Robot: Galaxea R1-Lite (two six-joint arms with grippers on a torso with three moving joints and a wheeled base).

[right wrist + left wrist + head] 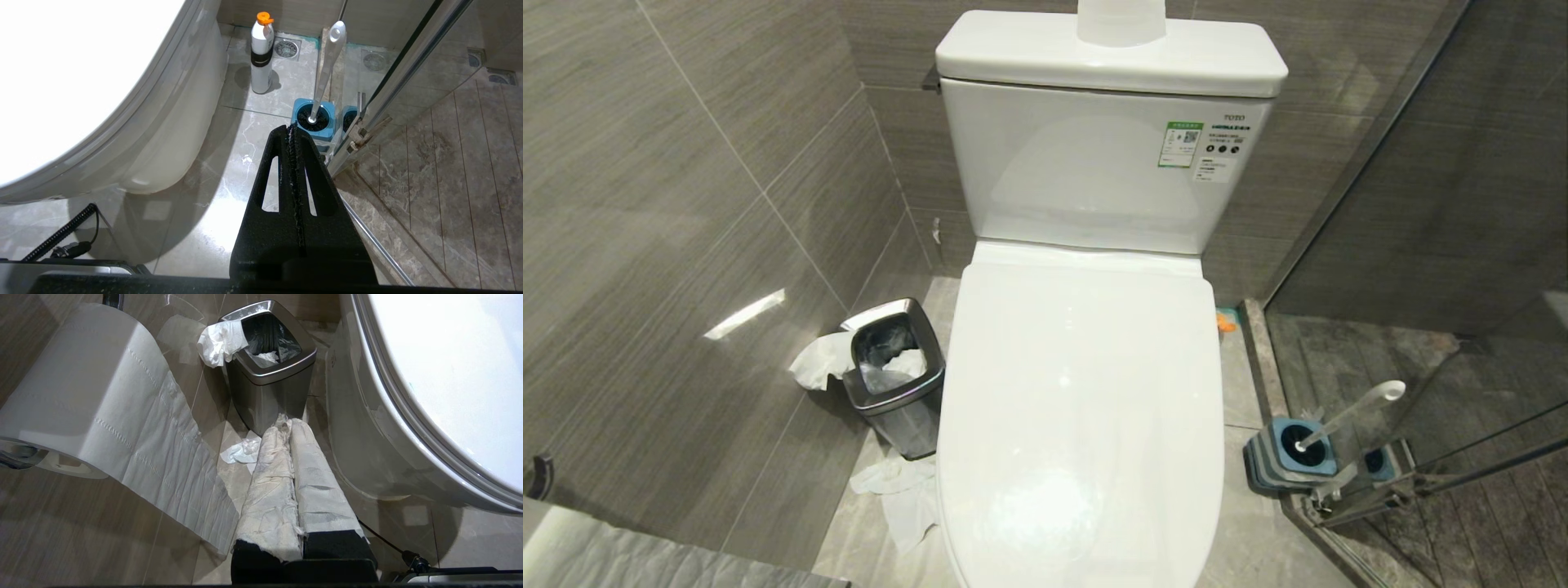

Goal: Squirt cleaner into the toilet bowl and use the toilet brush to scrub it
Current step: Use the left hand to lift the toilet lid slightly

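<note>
The white toilet stands in front of me with its lid (pixel 1086 392) down, so the inside of the toilet bowl is hidden. The bowl's outer wall (pixel 367 449) shows beside my left gripper (pixel 287 421), which hangs low at the toilet's left, shut and empty, its fingers wrapped in white paper. My black right gripper (pixel 291 128) hangs low on the toilet's right side, shut and empty. Just beyond it the toilet brush (pixel 327 69) stands in its blue-topped holder (pixel 314 122). The brush (pixel 1347 416) also shows in the head view. A cleaner bottle is in view.
A steel waste bin (pixel 894 376) with tissue hanging out stands left of the toilet, crumpled tissue (pixel 898 490) on the floor by it. A toilet-paper roll (pixel 81 396) hangs at the left. A white bottle with an orange cap (pixel 261 53) and a glass shower door (pixel 408 65) are on the right.
</note>
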